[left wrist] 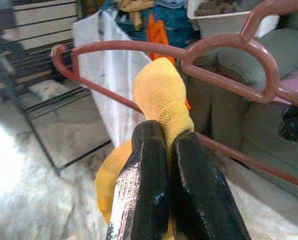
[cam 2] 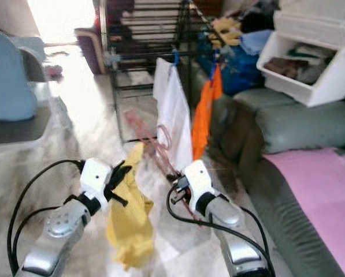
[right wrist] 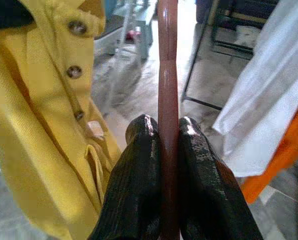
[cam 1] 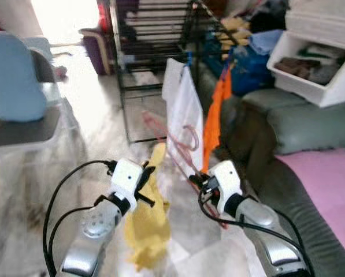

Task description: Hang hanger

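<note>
I'm facing the black drying rack [cam 1: 155,34] far ahead, its rails the likely place for the hook. A white cloth [cam 1: 184,124] and an orange garment [cam 1: 217,115] already hang off its right end, beside the grey sofa [cam 1: 293,124]. A pink blanket [cam 1: 328,184] lies on the sofa at near right, and a white bin [cam 1: 316,72] of clothes sits above it.

Near centre, the yellow shirt [cam 1: 146,222] dangles from my left gripper [cam 1: 147,186]. Its fingers [left wrist: 149,185] are pinched tight on a fold of the fabric, I judge to keep the shirt spread while it goes on the hanger.

The reddish hanger [left wrist: 188,55] is in my right gripper [cam 1: 202,183], whose fingers [right wrist: 139,175] are clamped on one thin bar of it. That grip leaves the hook end free. Its long axis runs from near right, at the gripper, up and away to far left toward the rack. I can make out the hook against the white cloth in the blurred head views. In the left wrist view the hanger's bar crosses just behind the pinched fold, so the shirt looks not yet threaded.
</note>
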You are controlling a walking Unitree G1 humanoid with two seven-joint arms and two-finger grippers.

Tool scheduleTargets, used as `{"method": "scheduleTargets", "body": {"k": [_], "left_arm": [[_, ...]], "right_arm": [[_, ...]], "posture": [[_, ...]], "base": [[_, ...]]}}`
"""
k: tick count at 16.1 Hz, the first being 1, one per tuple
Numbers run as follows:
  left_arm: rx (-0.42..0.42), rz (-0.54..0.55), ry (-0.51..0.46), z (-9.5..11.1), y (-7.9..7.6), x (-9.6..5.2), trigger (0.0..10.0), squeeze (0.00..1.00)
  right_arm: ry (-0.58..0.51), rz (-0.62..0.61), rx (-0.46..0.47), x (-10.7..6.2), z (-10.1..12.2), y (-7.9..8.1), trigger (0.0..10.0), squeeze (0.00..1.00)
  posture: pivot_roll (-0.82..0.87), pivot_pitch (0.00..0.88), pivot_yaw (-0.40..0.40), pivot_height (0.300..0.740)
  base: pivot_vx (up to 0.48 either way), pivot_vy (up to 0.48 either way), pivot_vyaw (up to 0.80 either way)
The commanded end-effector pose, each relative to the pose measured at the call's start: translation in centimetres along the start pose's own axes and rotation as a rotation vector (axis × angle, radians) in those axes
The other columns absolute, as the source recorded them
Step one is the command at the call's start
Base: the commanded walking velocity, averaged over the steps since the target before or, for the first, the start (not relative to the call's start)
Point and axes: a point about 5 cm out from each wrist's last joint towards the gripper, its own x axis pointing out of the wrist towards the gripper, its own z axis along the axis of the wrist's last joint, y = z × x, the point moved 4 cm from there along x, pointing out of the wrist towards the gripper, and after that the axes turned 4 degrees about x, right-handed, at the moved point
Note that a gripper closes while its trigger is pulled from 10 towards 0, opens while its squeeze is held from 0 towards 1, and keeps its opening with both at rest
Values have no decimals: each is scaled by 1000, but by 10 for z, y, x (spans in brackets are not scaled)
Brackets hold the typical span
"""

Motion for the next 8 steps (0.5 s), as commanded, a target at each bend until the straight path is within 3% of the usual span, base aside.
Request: {"method": "scheduleTargets", "body": {"k": [1, 2, 8], "left_arm": [[16, -24, -38, 10, -5, 4, 10000, 0], [17, -26, -40, 10, -6, 4, 10000, 0], [9, 2, -52, 13, -2, 7, 10000, 0]], "right_arm": [[9, -15, -9, -2, 0, -5, 10000, 0], [18, -16, -10, -1, -1, -6, 10000, 0], [18, -14, -3, 0, -2, -4, 10000, 0]], "posture": [[-114, 0, -9, 740], [-114, 0, -9, 740], [-112, 0, -13, 740]], "base": [[-304, 0, 0], [-281, 0, 0], [0, 0, 0]]}}
